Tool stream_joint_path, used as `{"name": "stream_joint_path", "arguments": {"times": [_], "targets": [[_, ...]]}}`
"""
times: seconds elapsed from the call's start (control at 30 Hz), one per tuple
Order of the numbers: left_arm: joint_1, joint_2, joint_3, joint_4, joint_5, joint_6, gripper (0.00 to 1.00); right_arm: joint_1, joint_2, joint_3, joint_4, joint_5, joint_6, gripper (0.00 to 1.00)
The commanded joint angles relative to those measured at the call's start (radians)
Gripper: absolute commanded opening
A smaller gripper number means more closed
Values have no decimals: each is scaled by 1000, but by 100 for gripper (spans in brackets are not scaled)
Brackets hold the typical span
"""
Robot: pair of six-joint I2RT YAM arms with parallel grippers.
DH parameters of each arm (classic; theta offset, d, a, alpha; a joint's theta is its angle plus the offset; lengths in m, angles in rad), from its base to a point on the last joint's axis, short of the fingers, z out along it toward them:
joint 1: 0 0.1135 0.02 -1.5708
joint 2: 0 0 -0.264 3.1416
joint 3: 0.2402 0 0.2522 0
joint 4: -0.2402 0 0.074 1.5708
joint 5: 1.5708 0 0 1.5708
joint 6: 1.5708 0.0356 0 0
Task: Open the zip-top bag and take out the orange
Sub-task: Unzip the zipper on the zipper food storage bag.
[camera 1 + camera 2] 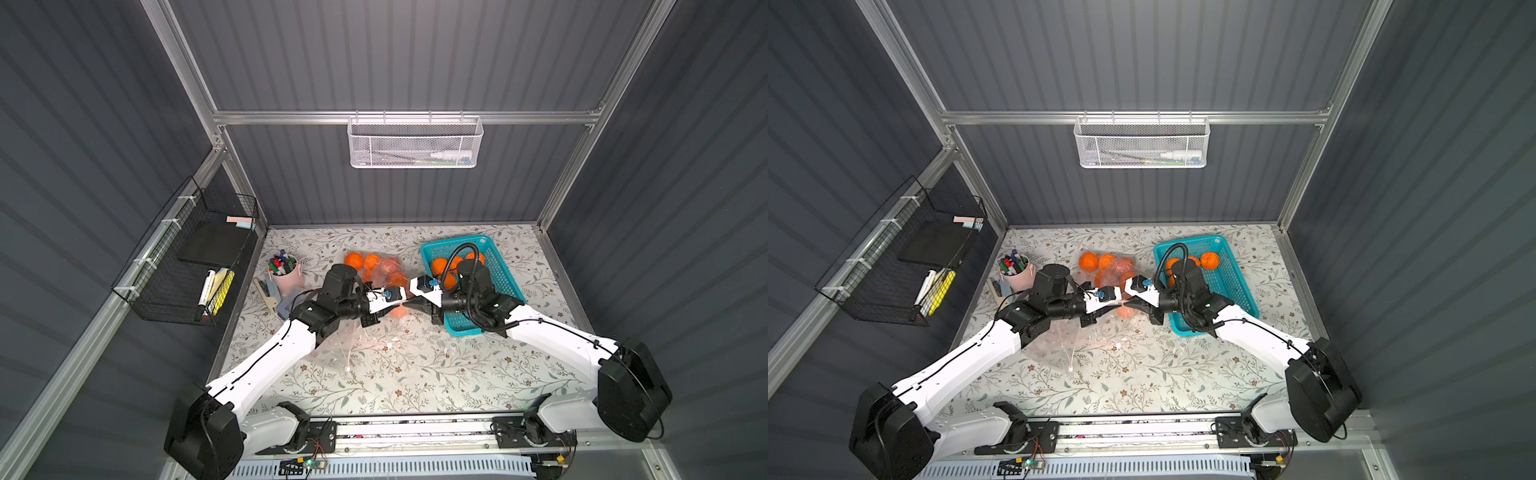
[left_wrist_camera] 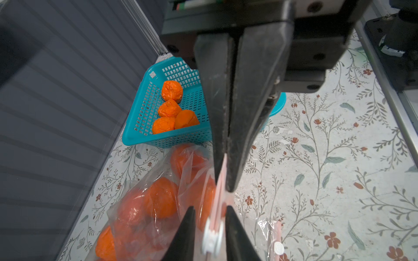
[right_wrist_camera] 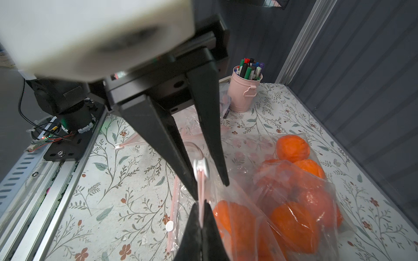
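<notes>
A clear zip-top bag (image 3: 253, 203) with a pink zip strip hangs lifted between my two grippers above the middle of the table. An orange (image 3: 235, 223) shows through its plastic, seen in both top views as an orange (image 1: 398, 311) under the fingertips. My right gripper (image 3: 200, 206) is shut on the pink strip, its tips meeting on it. My left gripper (image 2: 210, 214) is open, its fingers on either side of the white zip slider (image 2: 211, 239) with small gaps. In a top view the left gripper (image 1: 392, 305) and right gripper (image 1: 411, 305) meet tip to tip.
More bagged oranges (image 1: 376, 266) lie behind the grippers. A teal basket (image 1: 505, 282) with loose oranges stands at the right. A pink bucket of markers (image 1: 286, 276) stands at the left. Flat clear bags (image 1: 353, 345) lie in front on the floral table.
</notes>
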Motion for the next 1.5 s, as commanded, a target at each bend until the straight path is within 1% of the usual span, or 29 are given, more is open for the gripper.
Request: {"name": "stream_joint_path", "arguments": {"times": [0.0, 0.07, 0.2, 0.3, 0.4, 0.47, 0.53, 0.67, 0.73, 0.77, 0.83, 1.0, 1.2, 1.27, 1.47], "targets": [[-7, 1, 15, -1, 40, 6, 19, -2, -22, 16, -3, -31, -25, 0], [-7, -3, 10, -3, 41, 8, 13, -2, -22, 18, -3, -32, -24, 0], [-7, -4, 4, -5, 29, 8, 6, -4, -25, 22, 0, -26, -12, 0], [-7, -9, 2, 3, 5, -11, 0, -10, -36, 23, 31, 29, 48, 0], [-7, -11, 16, -2, -31, -48, 0, -31, -56, 3, 105, 47, 99, 0], [-7, -11, 38, -24, -62, -71, 0, -56, -63, -5, 149, 38, 137, 0], [-7, -15, 59, -50, -103, -89, 0, -85, -70, -7, 179, 37, 173, 0], [-7, -34, 80, -61, -135, -109, 1, -154, -78, -19, 243, 44, 254, 0], [-7, -42, 90, -63, -136, -120, 1, -191, -88, -42, 304, 54, 304, 0], [-7, -47, 96, -66, -173, -128, 1, -212, -93, -53, 328, 52, 326, 0], [-6, -57, 99, -86, -197, -141, 1, -241, -100, -68, 356, 46, 354, 0], [-7, -71, 123, -182, -249, -209, 1, -283, -117, -76, 337, 43, 358, 0], [-7, -89, 181, -328, -320, -239, 1, -317, -122, -82, 342, 47, 375, 0], [-7, -111, 187, -352, -339, -264, 2, -322, -121, -83, 344, 43, 379, 0], [-7, -155, 183, -426, -378, -287, 2, -335, -120, -91, 359, 37, 392, 0]]}}
